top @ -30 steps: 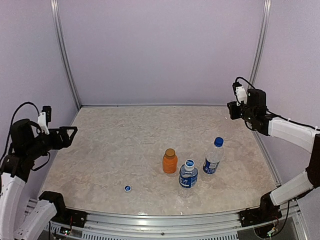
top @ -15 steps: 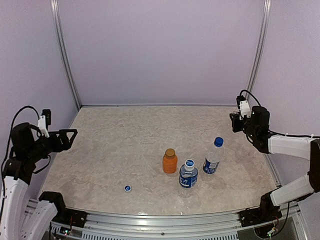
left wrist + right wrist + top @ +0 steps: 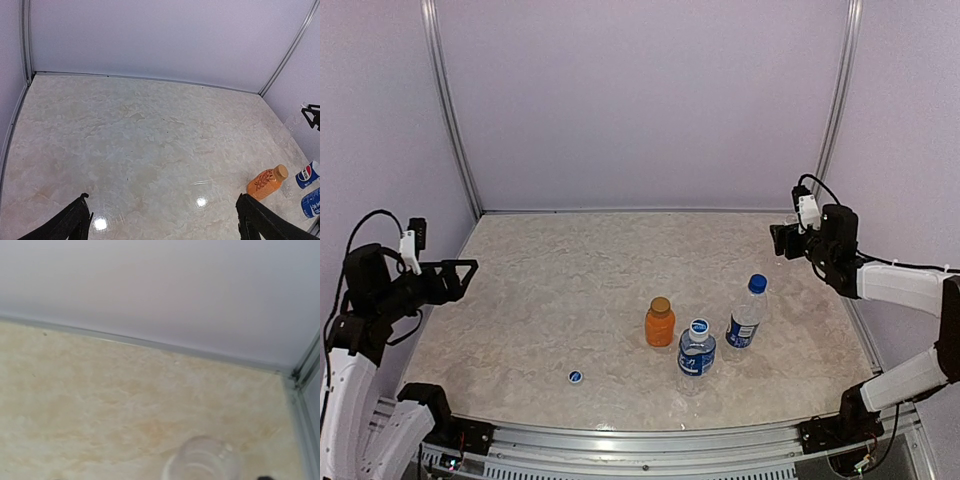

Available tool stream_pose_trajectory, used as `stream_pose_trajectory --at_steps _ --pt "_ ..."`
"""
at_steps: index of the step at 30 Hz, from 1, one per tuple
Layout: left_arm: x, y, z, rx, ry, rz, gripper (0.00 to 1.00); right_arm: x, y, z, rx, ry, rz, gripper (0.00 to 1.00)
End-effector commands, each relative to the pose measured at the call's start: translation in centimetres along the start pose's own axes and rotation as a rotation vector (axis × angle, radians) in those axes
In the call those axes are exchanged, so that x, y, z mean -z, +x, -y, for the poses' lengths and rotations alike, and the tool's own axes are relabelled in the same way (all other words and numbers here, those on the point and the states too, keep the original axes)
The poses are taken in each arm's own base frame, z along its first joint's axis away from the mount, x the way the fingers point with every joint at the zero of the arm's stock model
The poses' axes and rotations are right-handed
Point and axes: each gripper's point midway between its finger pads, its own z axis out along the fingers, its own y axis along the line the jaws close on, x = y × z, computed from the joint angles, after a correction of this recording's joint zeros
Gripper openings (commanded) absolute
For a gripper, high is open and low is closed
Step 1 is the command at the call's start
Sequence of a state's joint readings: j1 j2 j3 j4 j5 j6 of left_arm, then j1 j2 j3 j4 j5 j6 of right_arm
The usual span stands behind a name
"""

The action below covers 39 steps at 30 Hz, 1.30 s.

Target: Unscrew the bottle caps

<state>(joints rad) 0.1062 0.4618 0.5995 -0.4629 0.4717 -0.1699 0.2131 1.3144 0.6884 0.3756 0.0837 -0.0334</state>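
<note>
Since a second earlier the right gripper (image 3: 781, 240) had dropped lower at the table's far right, its jaws looking parted above the uncapped clear bottle (image 3: 202, 462). The left gripper (image 3: 463, 268) hung wide open, well apart. The nearest capped target, the upright blue-capped bottle (image 3: 747, 320), stood left of the right gripper and nearer the bases, its cap (image 3: 757, 284) pointing up.

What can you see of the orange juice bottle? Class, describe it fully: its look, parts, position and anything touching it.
The orange juice bottle is short, of clear-looking plastic, and orange right up to the neck. The left wrist view shows a printed pattern on its side. Its golden-brown cap is on. It stands upright on the marbled table, near the middle and toward the front. A blue-labelled bottle stands close on its right, with a small gap between them. Only the table touches it.
</note>
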Motion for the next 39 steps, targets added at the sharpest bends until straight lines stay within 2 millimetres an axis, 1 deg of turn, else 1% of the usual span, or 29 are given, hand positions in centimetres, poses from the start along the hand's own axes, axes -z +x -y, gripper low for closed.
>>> stream_pose_trajectory --at_steps 1,2,9,11,13,15,16,18,19,20,21,22,23,24,26,27,29,31,32,34,37,39 --pt "0.2 -0.9 0.9 -0.034 0.041 0.01 0.99 0.3 -0.9 0.4 -0.006 0.008 -0.005 0.98" --pt "0.2 -0.9 1.0 -0.034 0.047 0.008 0.99 0.3 -1.1 0.4 -0.006 0.01 -0.004 0.99" --pt "0.2 -0.9 1.4 -0.046 0.064 0.007 0.99 1.3 -3.6 1.0 0.004 0.024 0.007 0.99" --pt "0.2 -0.9 1.6 -0.05 0.069 0.006 0.99 1.8 -4.7 1.0 0.012 0.015 0.014 0.99" --pt "0.3 -1.0 1.8 -0.055 0.077 0.007 0.99 2.5 -6.3 1.0 0.017 0.003 0.029 0.99" --pt "0.4 -1.1 2.1 -0.057 0.09 0.005 0.99 3.5 -8.1 0.3 0.03 -0.051 0.038 0.99" --pt "0.4 -1.2 2.3 -0.058 0.098 0.005 0.99 4.2 -9.3 -0.4 0.035 -0.1 0.051 0.99" --pt "0.4 -1.3 2.6 -0.064 0.11 0.0 0.99 5.7 -11.4 -3.1 0.045 -0.283 0.057 0.98" --pt "0.4 -1.3 2.7 -0.068 0.115 -0.004 0.99 6.8 -12.3 -5.0 0.047 -0.404 0.057 0.94" --pt "0.3 -1.1 2.9 -0.072 0.124 -0.012 0.99 8.4 -13.8 -7.2 0.053 -0.54 0.075 0.9" --pt "0.2 -0.9 3.0 -0.077 0.13 -0.02 0.99 10.0 -14.4 -9.5 0.074 -0.658 0.08 0.86" --pt "0.2 -0.7 3.2 -0.083 0.139 -0.029 0.99 11.6 -14.6 -11.8 0.11 -0.754 0.083 0.84" --pt "0.2 -0.6 3.5 -0.088 0.152 -0.037 0.99 13.1 -14.5 -13.9 0.155 -0.809 0.083 0.84" --pt "0.2 -0.4 3.8 -0.096 0.169 -0.045 0.99 15.0 -14.2 -16.8 0.211 -0.883 0.082 0.86" --pt "0.3 0.1 4.9 -0.107 0.223 -0.074 0.99 17.7 -13.2 -20.1 0.277 -0.984 0.051 0.91" --pt "0.4 0.2 5.6 -0.116 0.258 -0.087 0.99 18.6 -12.4 -21.0 0.295 -1.013 0.014 0.98" --pt "0.6 0.8 7.2 -0.126 0.333 -0.123 0.99 19.6 -11.0 -22.1 0.33 -1.005 -0.055 0.99" --pt "0.6 1.2 8.0 -0.13 0.377 -0.149 0.99 20.2 -9.0 -22.6 0.367 -0.971 -0.123 0.99" --pt "0.5 1.4 8.3 -0.131 0.389 -0.161 0.99 20.5 -7.6 -23.0 0.379 -0.968 -0.163 0.99" --pt "0.2 1.9 8.5 -0.137 0.403 -0.182 0.99 21.6 -5.9 -24.5 0.403 -0.988 -0.212 0.99" --pt "-0.1 2.2 8.7 -0.147 0.416 -0.204 0.99 23.1 -4.0 -26.6 0.491 -0.977 -0.263 0.98" --pt "-0.3 2.3 8.9 -0.156 0.424 -0.211 0.99 23.8 -3.1 -27.2 0.531 -0.97 -0.297 0.95"
